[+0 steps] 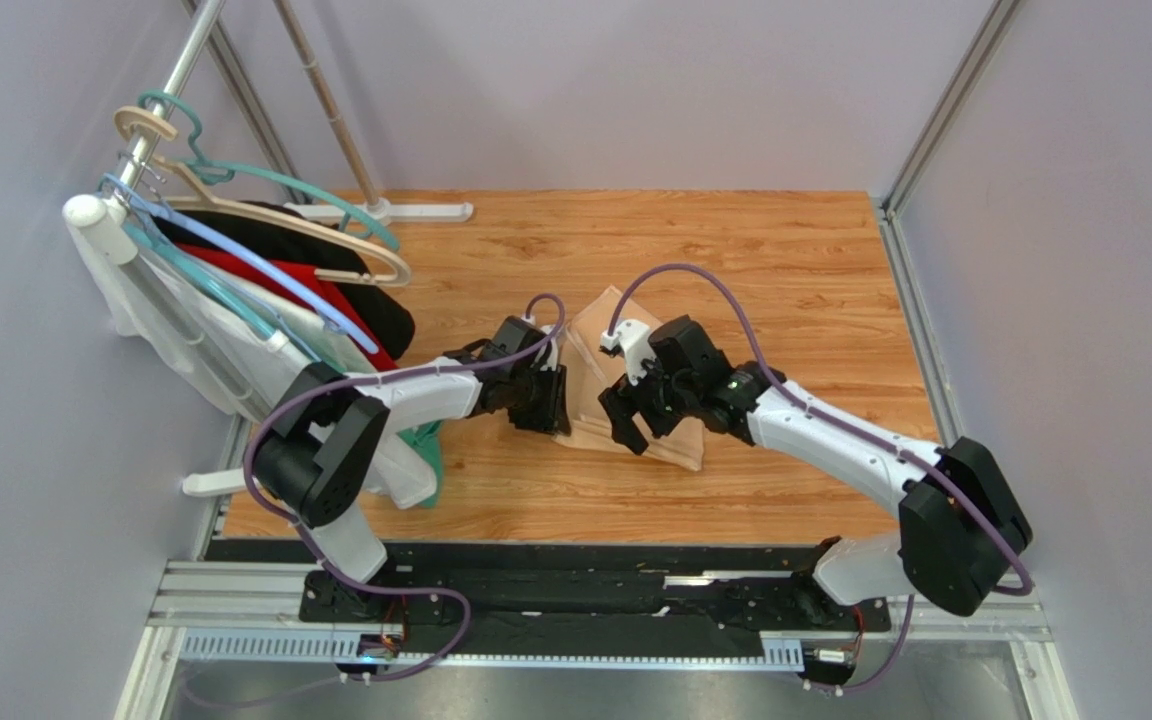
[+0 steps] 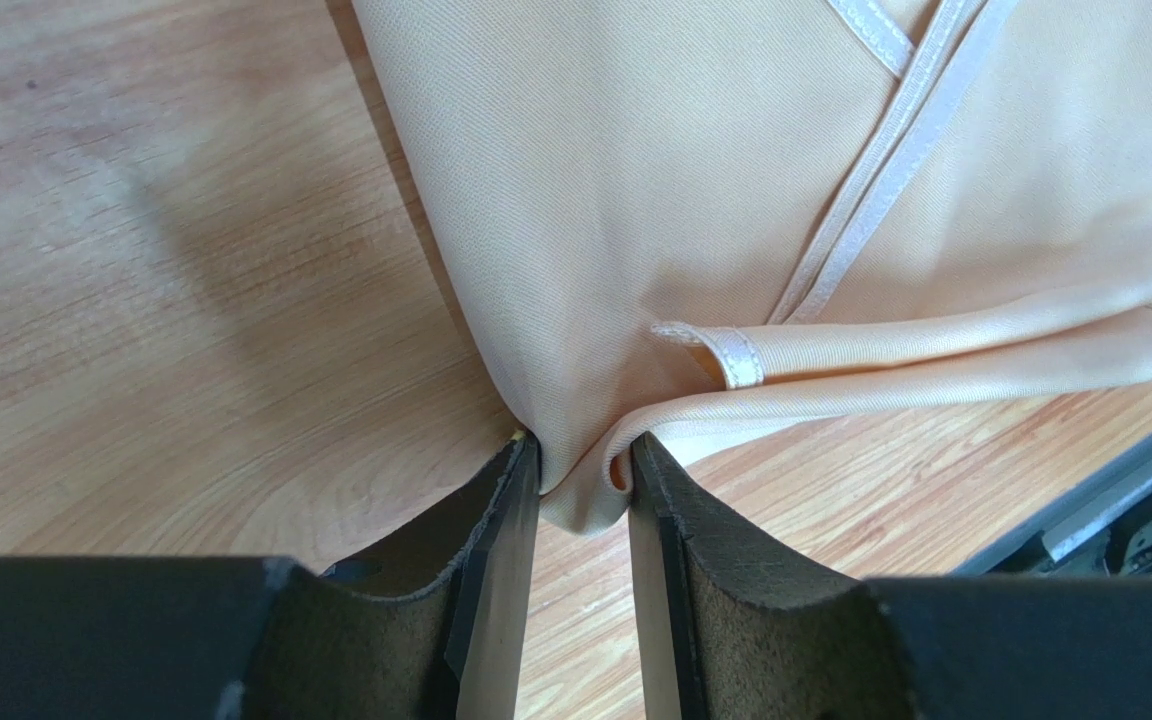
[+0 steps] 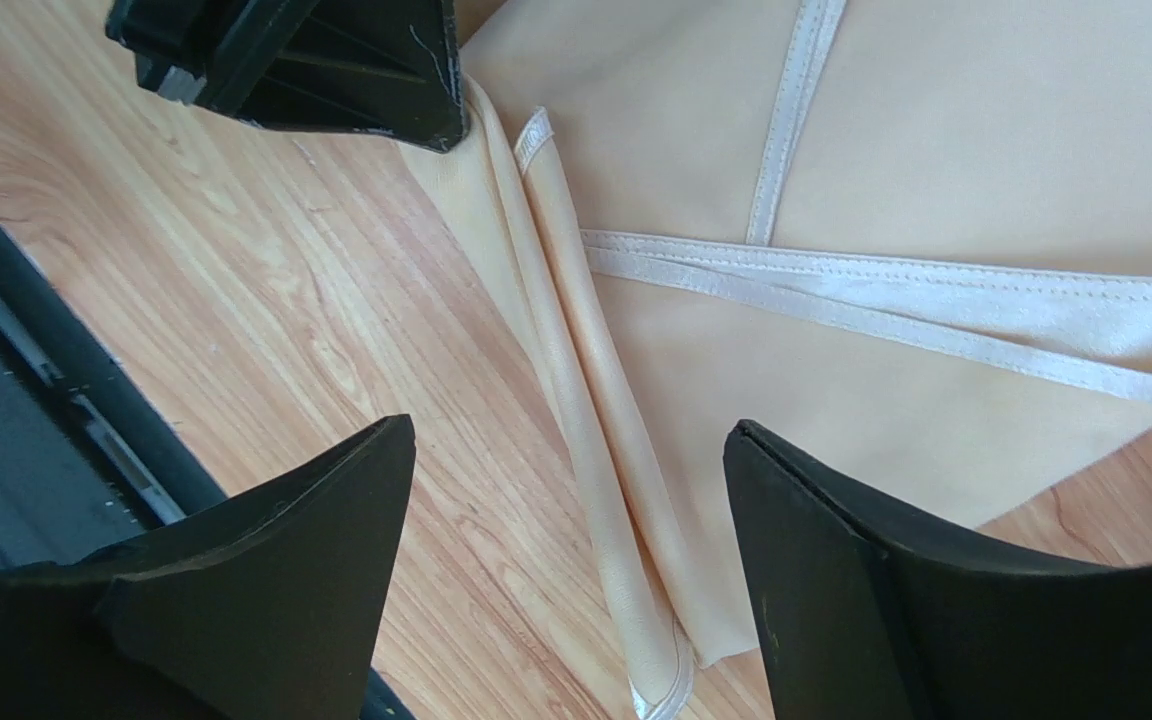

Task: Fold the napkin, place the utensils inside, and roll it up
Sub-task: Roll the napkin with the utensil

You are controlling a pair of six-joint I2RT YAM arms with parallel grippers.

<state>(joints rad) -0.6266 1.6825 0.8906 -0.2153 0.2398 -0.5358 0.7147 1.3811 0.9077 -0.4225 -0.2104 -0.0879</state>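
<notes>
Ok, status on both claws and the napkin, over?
Left claw shut on napkin edge. Right claw open, over the napkin's folded strip. Utensils not in sight. Hanging clothes far left, apart from napkin.

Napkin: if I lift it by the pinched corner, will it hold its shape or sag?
Likely floppy: the napkin bunches into soft folds where the left tool pinches it. Its sheen hints the folds may slide apart.

The napkin (image 2: 657, 180) runs past both wrist views' edges.
</notes>
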